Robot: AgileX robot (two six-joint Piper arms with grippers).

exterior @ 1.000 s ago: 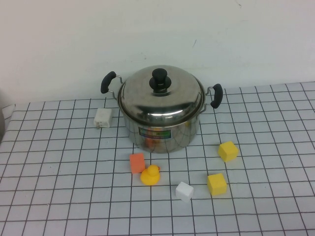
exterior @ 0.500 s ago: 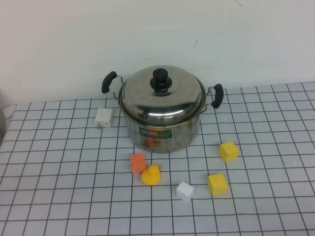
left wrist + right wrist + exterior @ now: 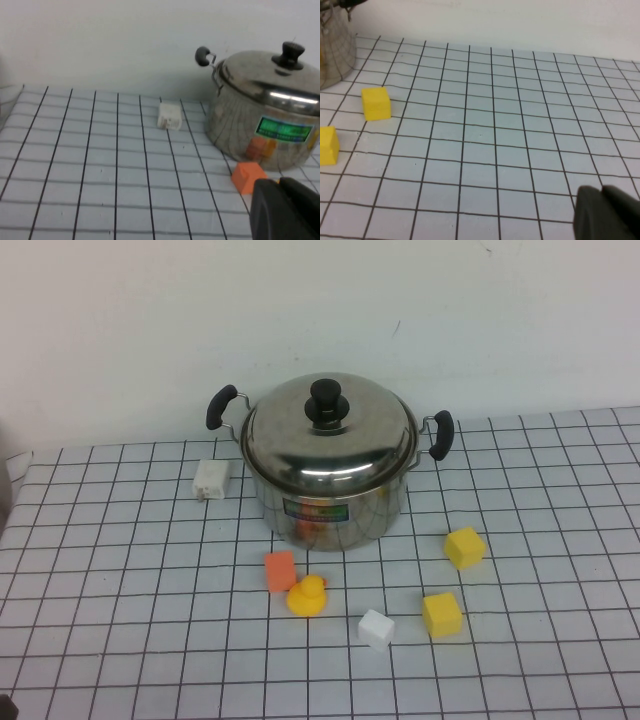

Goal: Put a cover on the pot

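Seating looks complete: the lid (image 3: 328,435) rests on the pot (image 3: 330,510); left gripper (image 3: 285,207) and right gripper (image 3: 610,212) raised nearby, both closed and empty; any careless sweep could nudge the lid askew.

Plain white wall (image 3: 300,310), gridded tabletop (image 3: 120,620)

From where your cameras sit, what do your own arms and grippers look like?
Very little of them shows. The left gripper appears only as a matte black, rounded, blocky edge near the pot in the left wrist view. The right gripper is a similar black shape above the grid-lined table. No cables, markings or arm links are visible.
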